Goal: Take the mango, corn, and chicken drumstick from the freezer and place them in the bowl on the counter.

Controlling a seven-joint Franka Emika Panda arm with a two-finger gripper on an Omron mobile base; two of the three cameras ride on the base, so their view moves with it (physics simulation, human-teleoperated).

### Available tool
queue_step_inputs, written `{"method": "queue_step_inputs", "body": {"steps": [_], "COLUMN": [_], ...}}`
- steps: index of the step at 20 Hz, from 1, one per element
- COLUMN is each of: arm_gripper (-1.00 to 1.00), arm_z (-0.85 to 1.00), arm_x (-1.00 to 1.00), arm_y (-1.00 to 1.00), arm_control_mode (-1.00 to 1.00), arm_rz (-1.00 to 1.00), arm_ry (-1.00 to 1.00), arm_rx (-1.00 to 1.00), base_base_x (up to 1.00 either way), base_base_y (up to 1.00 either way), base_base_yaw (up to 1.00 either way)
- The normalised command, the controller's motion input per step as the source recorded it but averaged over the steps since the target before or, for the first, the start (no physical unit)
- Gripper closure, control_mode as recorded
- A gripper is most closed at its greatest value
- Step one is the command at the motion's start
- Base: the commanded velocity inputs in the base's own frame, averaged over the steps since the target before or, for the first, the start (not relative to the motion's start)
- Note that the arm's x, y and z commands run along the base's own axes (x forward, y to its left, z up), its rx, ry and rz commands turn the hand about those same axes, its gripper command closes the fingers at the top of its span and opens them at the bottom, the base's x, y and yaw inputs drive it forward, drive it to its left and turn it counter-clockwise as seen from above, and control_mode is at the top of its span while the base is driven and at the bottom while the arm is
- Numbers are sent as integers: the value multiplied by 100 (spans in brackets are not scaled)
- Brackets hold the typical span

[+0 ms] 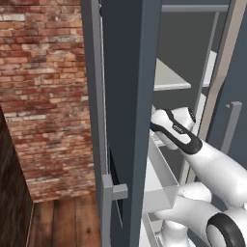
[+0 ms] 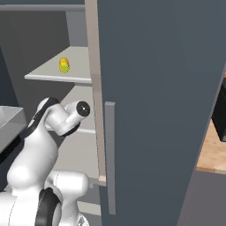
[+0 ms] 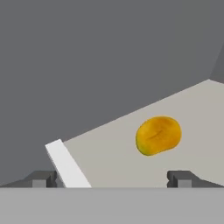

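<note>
Inside the freezer (image 1: pixel 130 96), the gripper (image 3: pixel 113 177) hangs released, jaws spread to straddle the mango (image 3: pixel 158 135) lying on a pale shelf (image 3: pixel 192 113) toward one o'clock; the corn (image 2: pixel 64 65) waits higher up.

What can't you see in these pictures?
- Chicken drumstick and bowl: nowhere to be made out; the big freezer door blocks much of the right base view.
- Corn: too small for detail.
- Mango: the hand view cannot tell which shelf it lies on.
- Gripper: just its fingertips show, standing apart.
</note>
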Motion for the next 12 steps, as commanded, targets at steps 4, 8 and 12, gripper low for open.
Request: {"method": "queue_step_inputs", "body": {"steps": [4,8,12], "arm_gripper": [-100,-100,-100], "arm_z": [-16,-28,-25], "arm_x": [23,21,12], "arm_y": [24,6,6], "arm_control_mode": [-100,-100,-100], "arm_rz": [0,0,0], "arm_ry": [-4,-8,-3], "arm_rx": [1,3,2], "base_base_x": [0,0,0], "base_base_y": [0,0,0], "base_base_yaw": [0,0,0]}}
